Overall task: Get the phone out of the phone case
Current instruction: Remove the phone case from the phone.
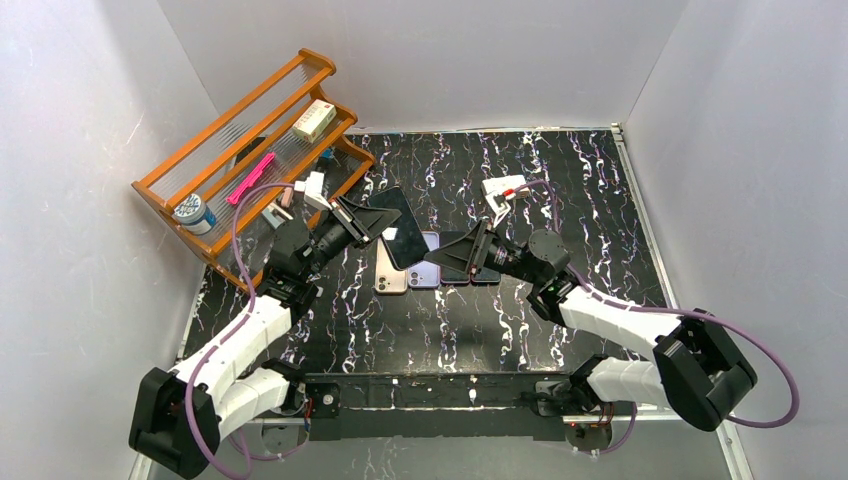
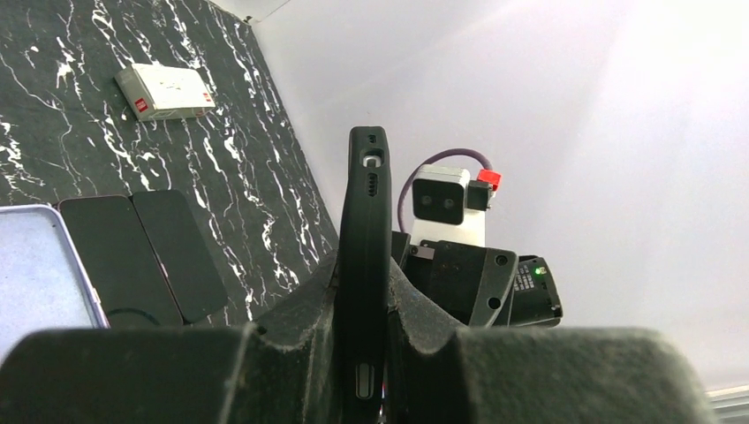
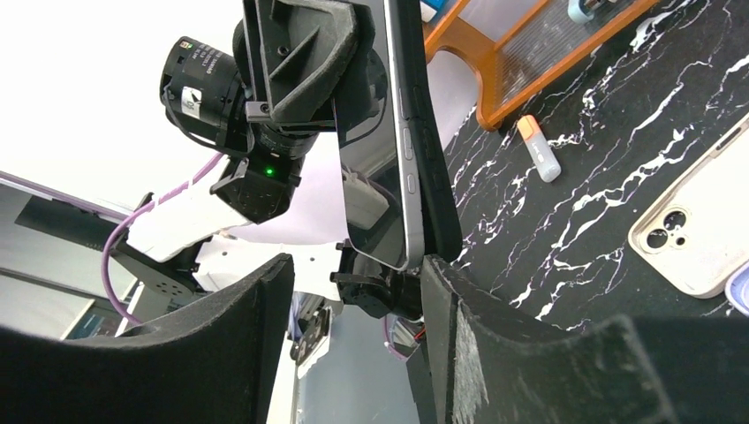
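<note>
My left gripper (image 1: pixel 372 222) is shut on the black phone case (image 1: pixel 398 222) with the phone in it and holds it tilted above the table. In the left wrist view the case (image 2: pixel 366 203) stands edge-on between my fingers (image 2: pixel 291 327). In the right wrist view the silver-edged phone (image 3: pixel 402 132) lies in the black case (image 3: pixel 439 203), gripped at its top by the left gripper (image 3: pixel 300 53). My right gripper (image 3: pixel 353 283) is open; the phone's lower end is at the tip of its right finger (image 3: pixel 495 344). In the top view the right gripper (image 1: pixel 442 256) is just right of the case.
On the table below lie a beige-cased phone (image 1: pixel 390 277), a purple phone (image 1: pixel 426 268) and dark phones (image 1: pixel 470 272). A white box (image 1: pixel 503 186) lies at the back. An orange wooden rack (image 1: pixel 245 150) with small items stands at the left. A small white tube (image 3: pixel 539 148) lies near the rack.
</note>
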Robot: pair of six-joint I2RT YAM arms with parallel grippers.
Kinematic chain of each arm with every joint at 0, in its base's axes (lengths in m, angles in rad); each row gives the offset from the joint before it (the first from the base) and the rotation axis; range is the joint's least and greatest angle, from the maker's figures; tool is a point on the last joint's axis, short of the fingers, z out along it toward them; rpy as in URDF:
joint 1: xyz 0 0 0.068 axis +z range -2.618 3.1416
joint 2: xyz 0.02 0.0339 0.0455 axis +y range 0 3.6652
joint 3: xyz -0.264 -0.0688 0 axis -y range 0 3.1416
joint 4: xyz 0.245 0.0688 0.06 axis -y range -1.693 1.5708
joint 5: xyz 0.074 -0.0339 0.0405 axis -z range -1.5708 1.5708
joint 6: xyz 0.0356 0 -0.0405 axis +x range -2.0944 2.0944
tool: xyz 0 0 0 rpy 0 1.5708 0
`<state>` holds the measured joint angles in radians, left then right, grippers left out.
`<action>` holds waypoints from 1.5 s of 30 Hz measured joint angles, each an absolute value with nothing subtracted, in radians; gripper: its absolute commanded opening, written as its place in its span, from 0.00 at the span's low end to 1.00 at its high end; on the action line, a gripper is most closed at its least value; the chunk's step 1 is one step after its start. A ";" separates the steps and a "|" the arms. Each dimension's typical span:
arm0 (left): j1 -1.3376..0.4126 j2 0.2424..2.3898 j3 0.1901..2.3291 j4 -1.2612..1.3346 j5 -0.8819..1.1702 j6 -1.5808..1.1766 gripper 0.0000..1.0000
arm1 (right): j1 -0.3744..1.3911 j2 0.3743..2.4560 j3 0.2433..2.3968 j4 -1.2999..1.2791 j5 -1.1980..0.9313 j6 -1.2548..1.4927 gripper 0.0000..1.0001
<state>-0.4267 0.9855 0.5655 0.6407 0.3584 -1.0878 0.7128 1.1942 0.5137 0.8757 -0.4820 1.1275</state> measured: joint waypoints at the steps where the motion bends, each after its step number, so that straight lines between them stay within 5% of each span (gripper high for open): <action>1: -0.427 0.986 0.565 0.646 0.361 -1.093 0.00 | 0.713 1.199 0.514 0.884 -0.486 1.131 0.60; 21: -0.505 1.039 0.540 0.814 0.327 -1.171 0.00 | 0.709 1.317 0.586 1.023 -0.566 1.150 0.53; 30: -0.523 1.040 0.538 0.876 0.318 -1.126 0.01 | 0.694 1.349 0.637 1.026 -0.614 1.148 0.32; 37: -0.541 1.010 0.538 0.889 0.301 -1.064 0.38 | 0.670 1.357 0.654 1.045 -0.657 1.159 0.03; 45: -0.593 0.949 0.537 0.799 0.315 -0.959 0.66 | 0.630 1.345 0.657 1.046 -0.649 1.198 0.01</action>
